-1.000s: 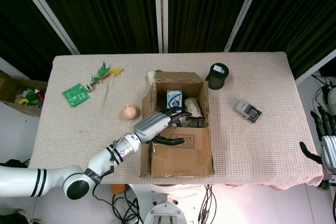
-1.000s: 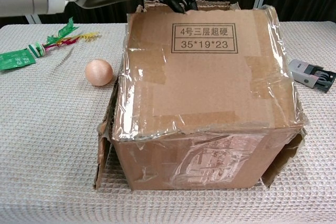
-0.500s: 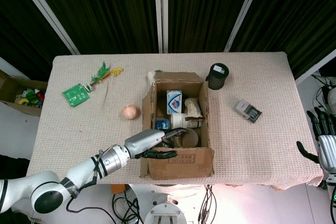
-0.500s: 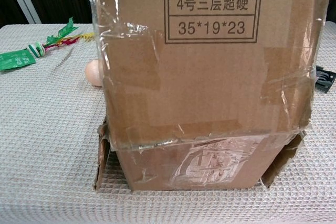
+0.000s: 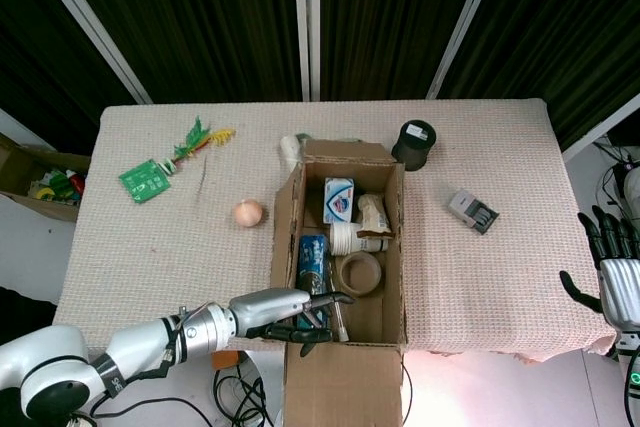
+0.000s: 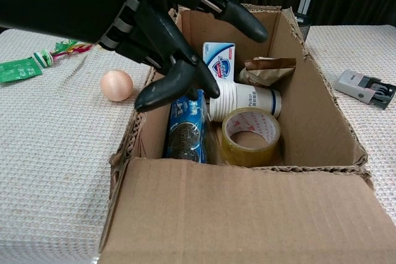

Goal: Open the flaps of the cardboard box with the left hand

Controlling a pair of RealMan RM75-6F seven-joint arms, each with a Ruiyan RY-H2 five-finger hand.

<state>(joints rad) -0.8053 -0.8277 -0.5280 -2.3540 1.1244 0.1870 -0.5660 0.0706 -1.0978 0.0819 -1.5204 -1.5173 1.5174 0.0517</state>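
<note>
Within the last second the near flap (image 6: 247, 211) of the cardboard box (image 5: 395, 237) had swung from lying over the opening, through upright, to folded right down toward the robot, hanging past the tabletop (image 5: 150, 247) edge in the head view. The box itself sat at the middle of the tabletop, reaching to its near edge. The left robot hand (image 5: 290, 312) had drawn back with the flap and was at the box's near left corner, fingers (image 6: 238, 20) spread and slightly curled, gripping nothing that could be seen; whether it touched the cardboard could not be told. The right robot hand (image 5: 615, 267) hung spread and empty off the tabletop's right edge.

With that flap down, the contents showed: a tape roll (image 6: 250, 134), a paper cup (image 6: 247, 100) on its side, a blue packet (image 6: 185, 128). The near flap looked done, and the box appeared essentially open.
</note>
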